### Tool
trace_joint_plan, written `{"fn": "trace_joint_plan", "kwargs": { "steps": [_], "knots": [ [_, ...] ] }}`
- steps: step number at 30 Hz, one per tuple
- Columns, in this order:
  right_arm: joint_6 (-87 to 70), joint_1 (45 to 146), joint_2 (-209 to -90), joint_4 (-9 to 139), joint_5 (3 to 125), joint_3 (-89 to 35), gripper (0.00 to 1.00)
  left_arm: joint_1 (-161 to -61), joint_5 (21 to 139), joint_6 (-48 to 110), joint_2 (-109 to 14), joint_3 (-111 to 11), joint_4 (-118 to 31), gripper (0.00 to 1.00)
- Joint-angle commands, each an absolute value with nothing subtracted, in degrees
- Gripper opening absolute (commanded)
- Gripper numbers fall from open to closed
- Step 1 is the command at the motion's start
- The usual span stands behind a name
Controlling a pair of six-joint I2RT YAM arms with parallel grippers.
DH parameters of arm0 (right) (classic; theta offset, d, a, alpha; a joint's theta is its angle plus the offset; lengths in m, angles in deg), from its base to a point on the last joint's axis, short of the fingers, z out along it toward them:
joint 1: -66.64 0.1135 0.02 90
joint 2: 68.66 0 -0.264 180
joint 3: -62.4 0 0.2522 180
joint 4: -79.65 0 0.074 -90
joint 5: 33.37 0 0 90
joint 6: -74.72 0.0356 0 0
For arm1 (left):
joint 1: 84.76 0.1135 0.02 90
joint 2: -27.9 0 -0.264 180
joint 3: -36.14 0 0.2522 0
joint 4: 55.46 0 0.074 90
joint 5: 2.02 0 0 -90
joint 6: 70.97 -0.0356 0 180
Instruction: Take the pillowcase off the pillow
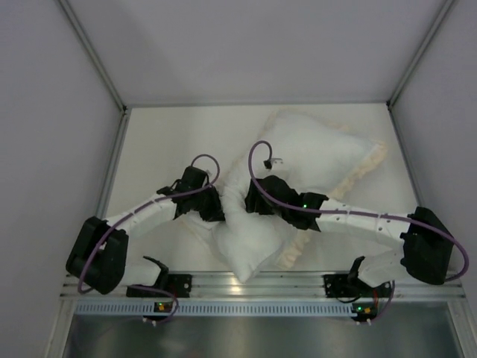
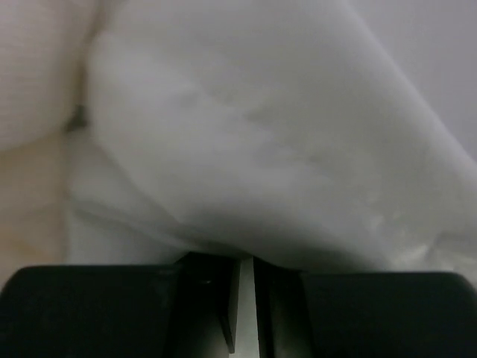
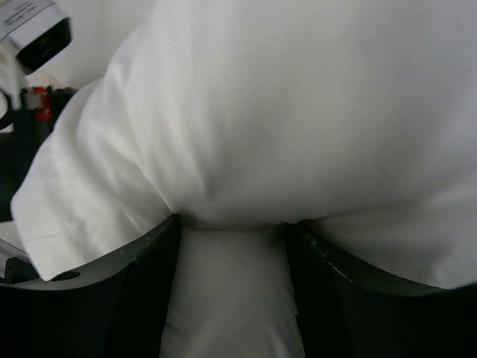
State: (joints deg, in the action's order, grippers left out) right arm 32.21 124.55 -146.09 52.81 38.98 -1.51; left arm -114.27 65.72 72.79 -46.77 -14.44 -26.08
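1 white table [image 1: 160, 145], walled on 3 sides by pale panels [image 1: 45, 112], carrying all the items below. 1 pillowcase [image 1: 328, 149], lying at the middle and far right of the table, white face up, with a cream frill [image 1: 375, 162] along its right edge and more frill showing at the near right. 1 pillow [image 1: 246, 250], plain white and plump. its near end juts out of the pillowcase toward the arm bases, 1 corner pointing at the table's near edge, and it is squeezed to a narrow waist between the 2 grippers. 1 left arm [image 1: 141, 212] and 1 right arm [image 1: 365, 220], both reaching inward to that waist, each trailing a purple cable [image 1: 257, 153]. 1 right gripper [image 3: 232, 231], grasping the pillow: jaws stand wide, with a thick white bulge pressed between both fingers [image 3: 112, 287]. 1 left gripper [image 2: 246, 262], clenched: jaws drawn almost together, with white cloth lying over the tips at the left side of the waist. cannot tell whether a fold is pinched, or whether that cloth belongs to the pillow or the pillowcase.
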Motion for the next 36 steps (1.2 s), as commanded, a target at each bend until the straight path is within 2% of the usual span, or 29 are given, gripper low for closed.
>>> {"fn": "trace_joint_plan", "kwargs": {
  "steps": [1, 4, 6, 7, 8, 9, 11, 12, 17, 23, 27, 28, 30, 31, 32, 35, 36],
  "knots": [
    [34.99, 133.53, -151.72, 46.03, 47.49, -1.46, 0.58, -109.81, 78.83, 65.90, -53.47, -20.49, -29.68, 0.15],
    [34.56, 133.97, -148.13, 46.30, 45.73, 0.55, 0.59, -108.49, 81.73, 62.20, -55.77, -27.27, -22.82, 0.23],
    [33.60, 133.88, -145.66, 46.03, 44.16, 1.62, 0.60, -108.31, 85.42, 61.13, -53.23, -28.86, -19.39, 0.41],
    [33.33, 133.71, -143.56, 45.51, 43.89, 1.79, 0.60, -108.31, 86.91, 60.43, -51.48, -29.30, -18.42, 0.53],
    [32.98, 133.70, -142.58, 43.41, 42.75, 1.54, 0.60, -108.31, 87.97, 59.99, -47.20, -29.13, -17.80, 0.74],
    [32.72, 133.70, -141.62, 42.09, 42.04, 1.10, 0.60, -108.31, 90.94, 59.81, -44.98, -29.13, -16.23, 0.82],
    [32.19, 133.70, -138.37, 39.45, 39.33, -0.40, 0.60, -108.40, 91.67, 59.63, -37.86, -29.13, -14.55, 0.90],
    [31.92, 133.70, -137.05, 37.61, 38.09, -0.58, 0.60, -108.31, 91.58, 59.63, -35.66, -29.30, -12.80, 0.99],
    [30.87, 131.34, -126.59, 35.83, 34.83, 0.04, 0.62, -108.49, 88.34, 56.82, -19.93, -31.93, -6.38, 0.99],
    [28.85, 128.17, -121.05, 34.78, 34.92, -0.05, 0.62, -108.48, 73.15, 59.10, -4.72, -29.57, 1.36, 0.98],
    [28.67, 127.73, -118.94, 32.59, 35.88, 0.74, 0.62, -108.49, 61.63, 66.02, 1.17, -19.85, 1.54, 0.89],
    [28.67, 127.73, -118.67, 32.23, 36.32, 1.18, 0.62, -108.40, 60.22, 67.53, 3.62, -17.98, 1.45, 0.74],
    [29.28, 127.73, -117.45, 31.44, 38.16, 2.84, 0.62, -108.40, 57.05, 69.56, 6.01, -14.90, 1.54, 0.53],
    [29.81, 127.73, -116.74, 31.44, 38.60, 3.81, 0.62, -108.48, 56.52, 70.09, 8.37, -12.02, 1.54, 0.38],
    [30.86, 127.73, -116.13, 31.96, 38.96, 4.95, 0.62, -108.49, 55.73, 71.22, 9.44, -10.33, 1.54, 0.19],
    [32.36, 127.73, -114.98, 33.11, 39.05, 8.73, 0.62, -108.40, 58.08, 74.92, 10.15, -3.13, 1.37, 0.00],
    [32.36, 127.81, -115.24, 34.07, 39.57, 9.61, 0.62, -108.48, 59.05, 75.19, 8.76, -1.54, 0.41, 0.00]
  ]
}}
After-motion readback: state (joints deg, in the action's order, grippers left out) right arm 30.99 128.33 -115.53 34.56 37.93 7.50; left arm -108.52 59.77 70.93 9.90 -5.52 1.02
